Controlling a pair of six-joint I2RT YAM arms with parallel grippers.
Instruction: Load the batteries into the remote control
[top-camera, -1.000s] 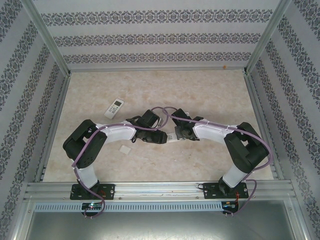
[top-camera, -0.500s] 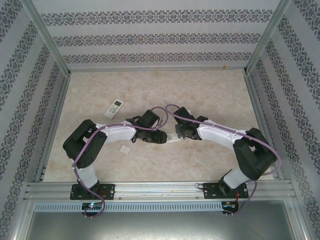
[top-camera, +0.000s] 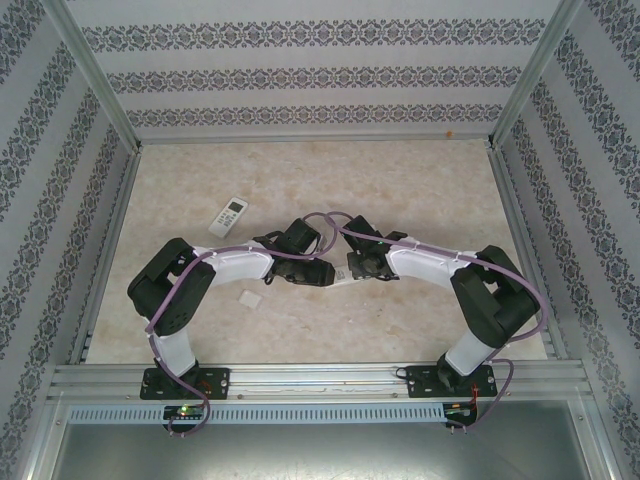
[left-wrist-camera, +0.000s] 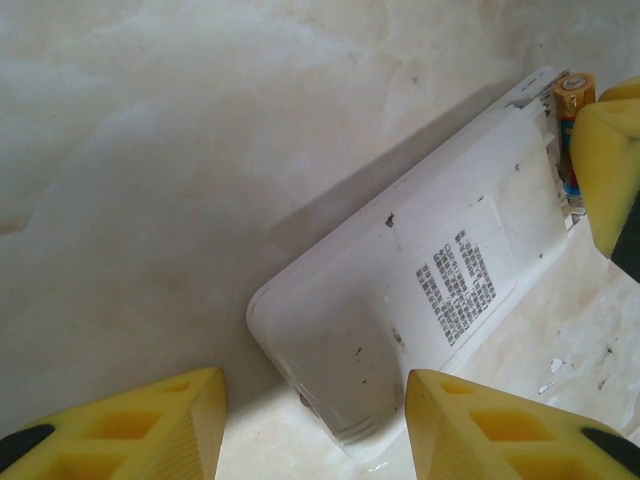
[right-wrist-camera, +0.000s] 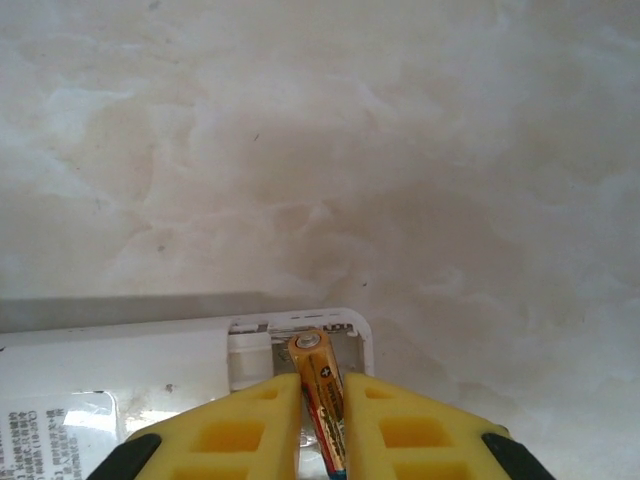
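Top view, arms: Our left gripper (top-camera: 322, 273) and right gripper (top-camera: 352, 270) meet nose to nose over the middle of the table (top-camera: 420, 190).
Top view, remote: The remote (top-camera: 341, 278) lies between them, mostly hidden.
Top view, other things: The other remote (top-camera: 231, 214) lies well apart, far left. A small white piece (top-camera: 250, 298) lies near the left arm; we cannot tell what it is.
Left wrist view, left gripper: Its yellow fingers (left-wrist-camera: 150, 425) stand on both sides of the remote's near end. We cannot tell if they squeeze it.
Left wrist view, remote's look: White, back side up, slanted on the table, with a printed label (left-wrist-camera: 455, 285) and little dark specks.
Left wrist view, battery: The orange-gold battery (left-wrist-camera: 573, 95) sits at the remote's far end.
Right wrist view, right gripper: It pinches the battery, whose tip pokes out ahead.
Right wrist view, battery's place: The tip is over the open battery slot (right-wrist-camera: 300, 335), not yet lying flat.
Step in hand: We think it is putting this battery in.
Doing it well: Keep the remote from sliding. Line the battery up with the slot, lower one end first, push gently, and let go only once it lies flat.
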